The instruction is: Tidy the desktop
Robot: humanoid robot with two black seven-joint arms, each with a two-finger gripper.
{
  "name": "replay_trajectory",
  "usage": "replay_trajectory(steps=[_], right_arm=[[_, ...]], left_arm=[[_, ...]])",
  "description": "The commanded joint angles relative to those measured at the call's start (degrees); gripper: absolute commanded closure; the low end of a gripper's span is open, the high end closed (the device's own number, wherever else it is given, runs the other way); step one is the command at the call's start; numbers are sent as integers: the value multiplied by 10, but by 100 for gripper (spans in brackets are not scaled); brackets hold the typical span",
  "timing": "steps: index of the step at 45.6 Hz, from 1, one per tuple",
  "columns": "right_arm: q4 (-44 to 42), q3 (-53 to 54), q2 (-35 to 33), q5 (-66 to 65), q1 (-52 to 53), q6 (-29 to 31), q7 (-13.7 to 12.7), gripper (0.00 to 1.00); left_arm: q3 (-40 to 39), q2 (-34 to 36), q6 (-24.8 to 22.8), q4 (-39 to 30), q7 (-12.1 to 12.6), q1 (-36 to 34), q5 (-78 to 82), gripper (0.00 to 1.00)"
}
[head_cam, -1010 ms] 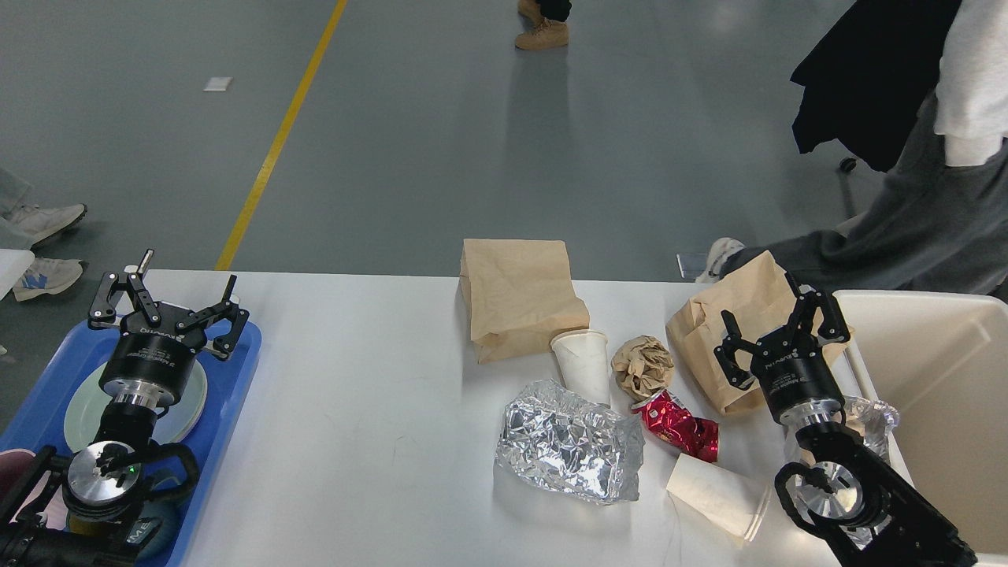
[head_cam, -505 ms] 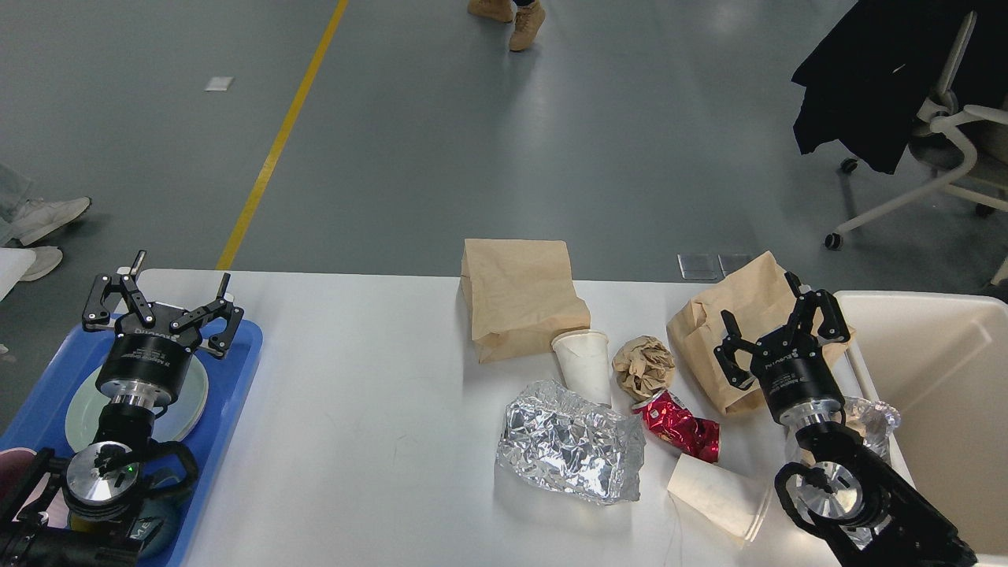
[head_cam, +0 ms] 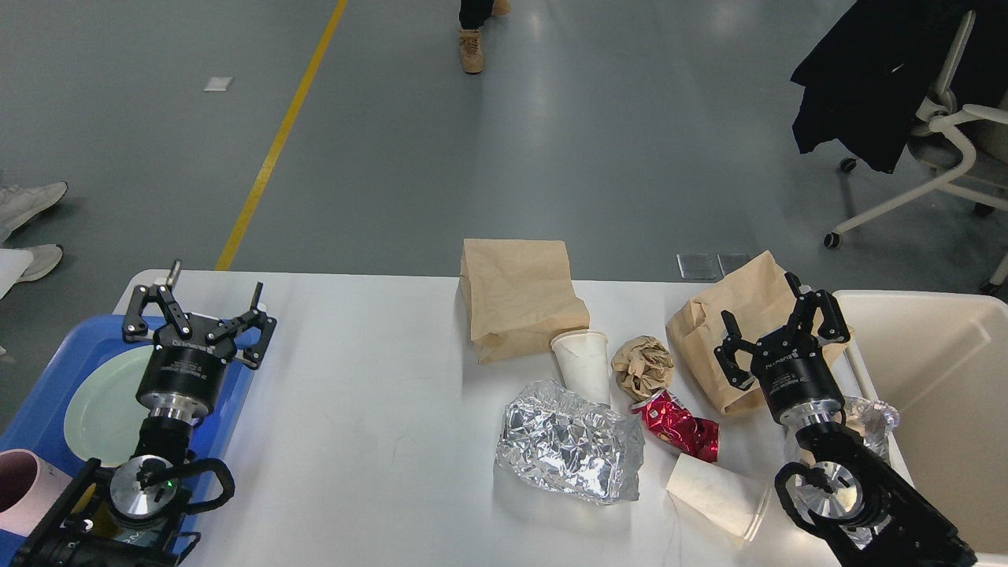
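Observation:
The white desktop carries litter in its middle and right part. A flat brown paper bag, a white paper cup on its side, a crumpled brown paper ball, a crushed red can, a sheet of crumpled foil and a white cup on its side lie there. A second brown bag lies behind my right gripper, which is open and empty above it. My left gripper is open and empty over the right edge of the blue tray.
The blue tray holds a pale green plate and a pink cup. A cream bin stands at the table's right end. A crumpled clear plastic piece lies beside my right arm. An office chair and people's feet are on the floor beyond.
My left gripper has moved to the right and slightly toward the table, uncovering the green plate. The right arm has not moved. A person near the bin has left the view.

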Motion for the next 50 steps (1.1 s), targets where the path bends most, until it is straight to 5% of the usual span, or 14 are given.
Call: replay_trajectory(steps=[1, 50], right_arm=[[0, 0, 0, 0, 1, 0, 0, 0], [1, 0, 0, 0, -1, 0, 0, 0]], left_arm=[[7, -4, -33, 17, -5, 3, -2, 3], [4, 35, -58, 69, -13, -13, 2, 3]])
